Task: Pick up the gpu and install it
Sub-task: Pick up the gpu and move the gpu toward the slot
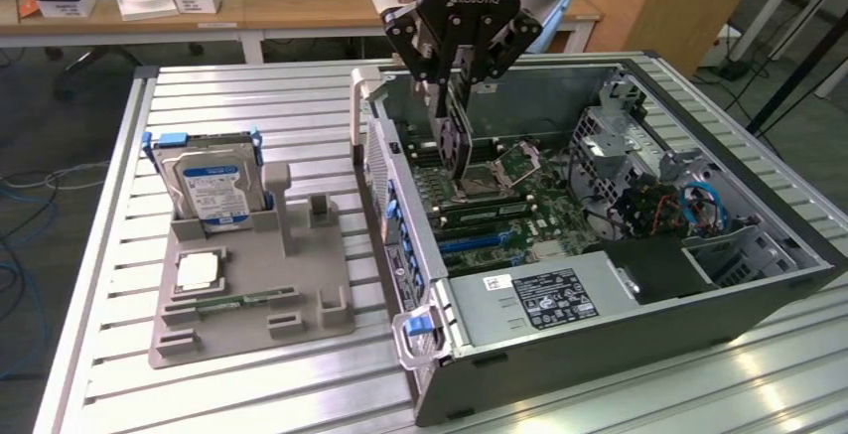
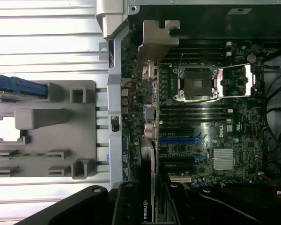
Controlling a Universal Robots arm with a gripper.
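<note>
Evidently the carry-over step was in hand: the black multi-jointed gripper point(image 1: 458, 76) hung over the open dark-grey tower computer case point(image 1: 689, 315), which lay on its side on the slatted metal table point(image 1: 106, 355). Its fingers point(image 1: 491, 57) were partly closed, pinching the top edge of the gpu point(image 1: 459, 141), a flat dark card held upright on edge. The card hung inside the case opening above the green motherboard point(image 1: 530, 206), near the rear wall and beside the square silver processor socket point(image 1: 510, 168). It looked clear of the board and not seated. The long blue expansion slot point(image 1: 471, 243) lay nearer the silver-labelled power supply point(image 1: 543, 295), empty. By my reckoning, seating would call for the card's lower edge lined up squarely along a slot and pressed straight down, bracket against the rear wall.
</note>
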